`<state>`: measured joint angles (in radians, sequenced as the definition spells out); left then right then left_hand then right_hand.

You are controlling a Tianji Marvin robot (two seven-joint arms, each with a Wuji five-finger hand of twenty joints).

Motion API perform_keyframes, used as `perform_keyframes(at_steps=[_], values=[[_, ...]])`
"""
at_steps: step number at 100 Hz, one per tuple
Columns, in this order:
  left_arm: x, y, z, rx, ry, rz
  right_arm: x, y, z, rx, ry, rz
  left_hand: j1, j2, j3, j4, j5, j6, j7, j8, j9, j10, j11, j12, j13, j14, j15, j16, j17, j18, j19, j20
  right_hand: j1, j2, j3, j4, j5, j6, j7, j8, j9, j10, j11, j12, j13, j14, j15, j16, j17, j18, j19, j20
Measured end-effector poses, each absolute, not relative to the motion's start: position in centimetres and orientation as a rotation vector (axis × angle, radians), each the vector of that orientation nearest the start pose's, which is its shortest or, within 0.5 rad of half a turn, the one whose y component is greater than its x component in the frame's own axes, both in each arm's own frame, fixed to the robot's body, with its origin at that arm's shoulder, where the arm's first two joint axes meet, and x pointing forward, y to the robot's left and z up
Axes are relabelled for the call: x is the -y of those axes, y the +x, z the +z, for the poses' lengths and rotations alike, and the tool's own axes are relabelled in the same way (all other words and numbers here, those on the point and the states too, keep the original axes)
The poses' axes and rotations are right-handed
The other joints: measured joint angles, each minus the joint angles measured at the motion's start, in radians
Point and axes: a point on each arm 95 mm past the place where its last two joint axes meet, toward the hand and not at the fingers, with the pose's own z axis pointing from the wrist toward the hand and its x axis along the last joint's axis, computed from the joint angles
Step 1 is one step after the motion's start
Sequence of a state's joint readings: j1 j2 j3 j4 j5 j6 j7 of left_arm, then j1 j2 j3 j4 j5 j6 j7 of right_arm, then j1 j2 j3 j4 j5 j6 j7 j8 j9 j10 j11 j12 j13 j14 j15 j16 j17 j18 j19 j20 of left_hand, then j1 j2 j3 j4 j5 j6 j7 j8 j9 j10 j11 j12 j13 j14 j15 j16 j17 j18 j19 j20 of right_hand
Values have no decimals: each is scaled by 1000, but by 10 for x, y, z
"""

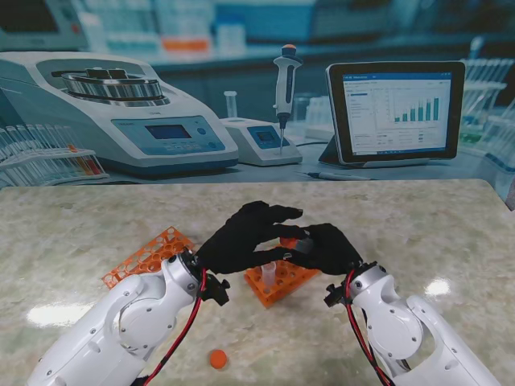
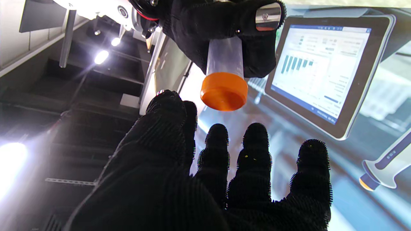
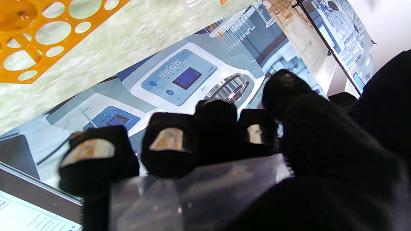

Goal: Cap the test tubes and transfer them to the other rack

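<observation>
Orange cap (image 2: 224,91): seated on tube (image 2: 224,56).
Tube: clamped in right hand (image 1: 326,247), over near rack (image 1: 282,280).
Left hand (image 1: 245,237): fingers apart, empty.
Left: transfer to far rack (image 1: 147,256); loose cap (image 1: 217,359) on tabletop (image 1: 418,225).

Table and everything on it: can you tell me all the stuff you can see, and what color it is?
Table: one, pale green-beige marble look, fills the near half of the stand view.
Racks: two, orange; a flat one on my left, a blocky one in the middle under the hands.
Test tube: one, clear, capped in orange, held in the right hand; another clear tube seems to stand in the middle rack.
Loose cap: one, orange, on the table near me.
Backdrop: one, a blue-grey lab picture behind the table.
Left hand: black glove, open, fingers spread beside the tube.
Right hand: black glove, closed on the test tube.
</observation>
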<state>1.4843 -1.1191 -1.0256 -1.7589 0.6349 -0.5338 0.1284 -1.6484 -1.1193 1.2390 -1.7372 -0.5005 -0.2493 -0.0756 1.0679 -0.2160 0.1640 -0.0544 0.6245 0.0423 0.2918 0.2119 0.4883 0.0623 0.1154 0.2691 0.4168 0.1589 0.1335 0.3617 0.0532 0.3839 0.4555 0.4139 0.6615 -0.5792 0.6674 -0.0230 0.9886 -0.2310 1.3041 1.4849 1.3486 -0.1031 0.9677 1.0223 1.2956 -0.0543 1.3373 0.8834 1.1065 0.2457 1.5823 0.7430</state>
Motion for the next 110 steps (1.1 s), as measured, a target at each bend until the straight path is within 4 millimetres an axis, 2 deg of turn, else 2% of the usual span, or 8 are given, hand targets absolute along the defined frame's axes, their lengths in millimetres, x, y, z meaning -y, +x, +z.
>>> perform_keyframes(at_steps=[15,21,30,54,82,110], values=[[119,357,-233,-1459,-857,-2505,-33,372,-283,1464,-1715,-2580,-39,3,-28,2,4,43,0,28,-2,14,-2,0,0,0,0,0,0,0,0,0,0,0,0,0,0,0,0,0,0,0,0,0,0,0,0,0,0,0,0,0],[119,358,-233,-1447,-861,-2503,-33,372,-283,1464,-1715,-2581,-56,-46,-36,1,3,54,1,70,-8,15,-3,0,0,0,0,1,0,0,0,0,0,0,0,0,0,0,0,0,0,0,0,0,0,0,0,0,0,0,0,0],[118,361,-233,-1438,-857,-2496,-33,372,-283,1464,-1714,-2581,-153,-125,70,-1,-9,65,0,140,-8,17,-3,0,0,0,0,9,0,0,0,0,0,0,0,0,0,0,0,0,0,0,0,0,0,0,0,0,0,0,0,0],[115,368,-236,-1434,-874,-2474,-34,372,-283,1464,-1713,-2582,-235,-162,130,2,-60,87,61,212,-29,19,-4,0,0,0,0,13,0,0,0,0,0,0,0,0,0,0,0,0,0,0,0,0,0,0,0,0,0,0,0,0],[114,373,-241,-1443,-908,-2448,-34,372,-283,1463,-1714,-2581,-255,-180,157,4,-99,98,94,252,-29,22,-4,0,-13,0,0,13,-2,0,0,0,0,0,0,0,0,0,0,0,0,0,0,0,0,0,0,0,0,0,0,0],[117,374,-246,-1467,-906,-2438,-34,372,-283,1462,-1715,-2582,-270,-190,179,3,-99,98,140,278,-29,22,-4,0,-13,0,0,19,-2,0,-1,0,0,0,0,0,0,0,0,0,0,0,0,0,0,0,0,0,0,0,0,0]])
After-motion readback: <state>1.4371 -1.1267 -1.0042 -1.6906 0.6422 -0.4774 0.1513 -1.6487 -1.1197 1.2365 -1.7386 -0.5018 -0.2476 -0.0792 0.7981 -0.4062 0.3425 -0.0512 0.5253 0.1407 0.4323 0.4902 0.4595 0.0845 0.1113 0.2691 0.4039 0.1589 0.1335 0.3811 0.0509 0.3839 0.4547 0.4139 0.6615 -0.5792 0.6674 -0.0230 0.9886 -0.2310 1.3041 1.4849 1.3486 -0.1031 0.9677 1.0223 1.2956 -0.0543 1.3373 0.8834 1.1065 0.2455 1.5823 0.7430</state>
